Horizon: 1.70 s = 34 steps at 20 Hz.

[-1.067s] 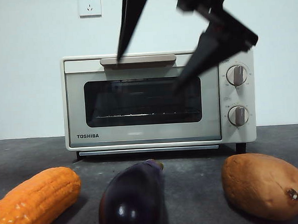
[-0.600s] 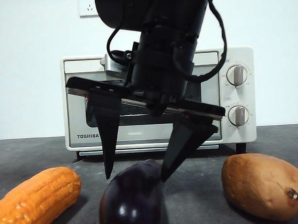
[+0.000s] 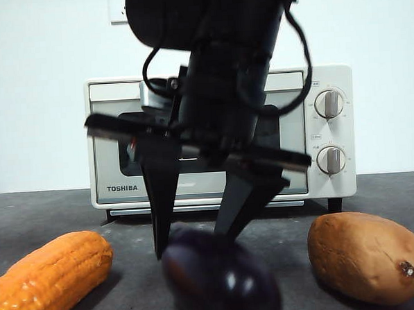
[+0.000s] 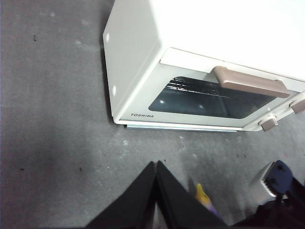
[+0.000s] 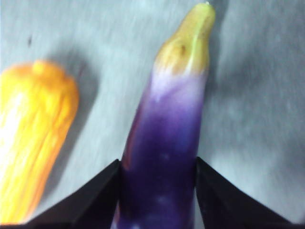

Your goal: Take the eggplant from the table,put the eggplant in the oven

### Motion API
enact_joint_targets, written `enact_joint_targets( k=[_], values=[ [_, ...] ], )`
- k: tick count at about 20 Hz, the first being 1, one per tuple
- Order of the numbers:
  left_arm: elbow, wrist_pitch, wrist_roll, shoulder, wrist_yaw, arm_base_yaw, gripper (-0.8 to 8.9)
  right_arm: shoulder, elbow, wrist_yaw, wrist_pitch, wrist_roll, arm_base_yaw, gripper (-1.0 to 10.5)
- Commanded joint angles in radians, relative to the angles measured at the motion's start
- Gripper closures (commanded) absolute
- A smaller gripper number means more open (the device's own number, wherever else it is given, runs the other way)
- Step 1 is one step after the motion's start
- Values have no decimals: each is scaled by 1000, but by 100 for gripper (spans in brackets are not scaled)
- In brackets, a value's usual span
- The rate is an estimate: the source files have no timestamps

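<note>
The glossy dark purple eggplant (image 3: 220, 276) lies on the dark grey table (image 3: 287, 224) at the front, blurred and turned a little. My right gripper (image 3: 191, 245) has come down from above and its jaws straddle the eggplant. In the right wrist view both black jaws press against the sides of the eggplant (image 5: 167, 143), whose pale yellowish stem end points away from my right gripper (image 5: 157, 163). The cream Toshiba oven (image 3: 331, 131) stands behind with its door shut. My left gripper (image 4: 156, 164) is shut on nothing, hovering over the table in front of the oven (image 4: 143, 62).
An orange corn cob (image 3: 47, 281) lies to the left of the eggplant and shows beside it as the corn cob (image 5: 33, 133) in the right wrist view. A brown sweet potato (image 3: 368, 257) lies to the right. A wall socket (image 3: 119, 7) sits above the oven.
The right arm dropped from above the oven down to the eggplant. Its jaws closed in on the eggplant, which has shifted to the right and turned.
</note>
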Motion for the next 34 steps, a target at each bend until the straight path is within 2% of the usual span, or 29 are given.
enact_joint_targets(
  k=[1, 6, 7, 8, 13, 18, 22, 26, 30, 34],
  values=[
    [19, 13, 15, 13, 9, -9, 809, -50, 72, -32, -53, -129, 14, 789],
    [82, 17, 39, 139, 47, -108, 809, -225, 194, -31, -403, -521, 19, 789],
    [110, 18, 47, 178, 47, -139, 809, -269, 200, -31, -458, -573, 20, 789],
    [140, 17, 61, 216, 46, -166, 809, -305, 200, -31, -491, -595, 20, 789],
    [333, 18, 135, 444, 15, -291, 809, -468, 200, -31, -581, -609, 20, 789],
    [562, 11, 194, 689, -37, -370, 809, -589, 200, -22, -638, -638, 19, 789],
    [695, 0, 223, 843, -64, -415, 809, -668, 200, 50, -667, -638, 19, 789],
    [745, -7, 261, 925, -136, -449, 809, -731, 200, 115, -666, -638, 19, 789],
    [748, -32, 300, 949, -140, -466, 809, -766, 200, 177, -657, -638, 19, 789],
    [748, -101, 306, 951, -138, -485, 809, -771, 200, 179, -653, -639, 19, 789]
  ],
)
